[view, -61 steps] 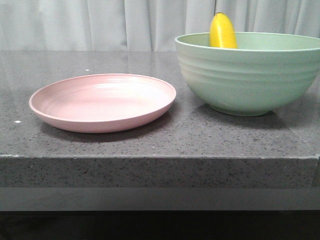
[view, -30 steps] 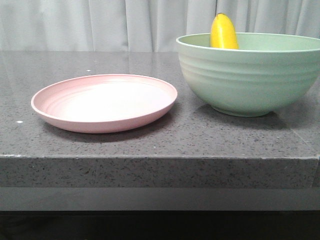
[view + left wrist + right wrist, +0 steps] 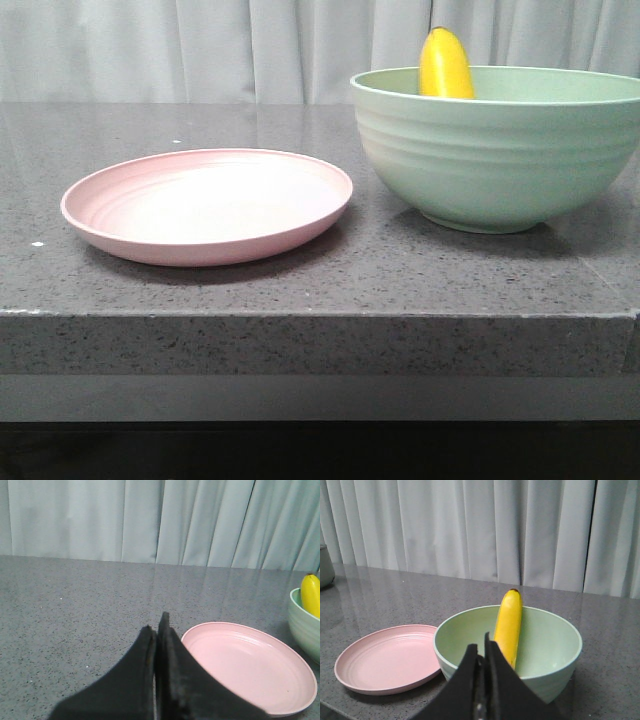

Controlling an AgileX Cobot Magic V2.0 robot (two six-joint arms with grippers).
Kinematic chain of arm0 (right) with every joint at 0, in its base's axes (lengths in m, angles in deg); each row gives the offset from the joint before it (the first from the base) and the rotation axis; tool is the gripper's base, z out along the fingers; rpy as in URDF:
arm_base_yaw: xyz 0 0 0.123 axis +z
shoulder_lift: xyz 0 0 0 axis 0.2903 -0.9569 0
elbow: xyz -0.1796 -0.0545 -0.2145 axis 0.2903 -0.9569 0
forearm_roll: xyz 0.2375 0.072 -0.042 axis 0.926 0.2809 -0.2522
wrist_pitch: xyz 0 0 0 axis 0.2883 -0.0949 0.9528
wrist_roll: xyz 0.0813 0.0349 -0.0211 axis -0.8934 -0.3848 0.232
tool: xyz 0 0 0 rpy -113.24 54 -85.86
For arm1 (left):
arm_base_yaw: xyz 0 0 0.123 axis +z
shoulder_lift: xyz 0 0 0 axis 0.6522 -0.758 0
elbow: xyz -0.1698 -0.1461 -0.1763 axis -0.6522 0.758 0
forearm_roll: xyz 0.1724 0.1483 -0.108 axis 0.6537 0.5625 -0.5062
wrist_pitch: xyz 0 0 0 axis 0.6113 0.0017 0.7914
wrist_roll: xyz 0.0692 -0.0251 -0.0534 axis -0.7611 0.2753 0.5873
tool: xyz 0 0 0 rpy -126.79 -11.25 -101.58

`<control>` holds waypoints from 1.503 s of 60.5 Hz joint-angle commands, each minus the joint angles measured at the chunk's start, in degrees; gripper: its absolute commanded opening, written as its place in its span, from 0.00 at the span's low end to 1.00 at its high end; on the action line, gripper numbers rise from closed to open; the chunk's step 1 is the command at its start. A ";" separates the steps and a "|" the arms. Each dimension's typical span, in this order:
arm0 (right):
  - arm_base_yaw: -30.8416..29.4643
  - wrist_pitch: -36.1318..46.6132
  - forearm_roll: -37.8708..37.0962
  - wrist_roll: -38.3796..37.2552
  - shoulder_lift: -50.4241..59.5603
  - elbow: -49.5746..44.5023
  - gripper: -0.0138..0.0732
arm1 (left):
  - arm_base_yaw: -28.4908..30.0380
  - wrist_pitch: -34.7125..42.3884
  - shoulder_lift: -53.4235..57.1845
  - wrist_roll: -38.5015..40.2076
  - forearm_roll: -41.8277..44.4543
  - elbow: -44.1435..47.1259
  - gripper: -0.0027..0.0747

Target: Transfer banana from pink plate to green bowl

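Observation:
The banana point(image 3: 445, 63) stands on end inside the green bowl point(image 3: 495, 150) at the right of the table, its tip leaning on the far rim. The right wrist view shows it point(image 3: 508, 625) upright in the bowl point(image 3: 545, 645). The pink plate point(image 3: 207, 205) lies empty to the bowl's left, also in the left wrist view point(image 3: 250, 665) and the right wrist view point(image 3: 385, 657). My left gripper point(image 3: 157, 622) is shut and empty, just left of the plate. My right gripper point(image 3: 482, 645) is shut and empty, in front of the bowl. Neither gripper shows in the front view.
The dark speckled stone table point(image 3: 300, 290) has its front edge close below the plate and bowl. Pale curtains point(image 3: 200, 50) hang behind the table. A grey object's edge point(image 3: 325, 565) shows at the far left in the right wrist view.
None beyond a slight shift of the whole front view; the banana, bowl and plate stay where they were.

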 commanded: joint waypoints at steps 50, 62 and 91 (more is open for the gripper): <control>0.14 2.71 1.28 0.65 -0.44 1.31 0.09 | 4.10 5.92 6.26 0.35 0.80 6.67 0.01; 0.14 2.06 1.28 0.65 -0.44 1.31 0.09 | 10.08 8.37 8.02 0.35 0.69 14.46 0.01; 0.14 1.71 1.28 0.65 -0.49 1.31 0.09 | 12.16 15.24 8.15 0.35 0.47 22.34 0.01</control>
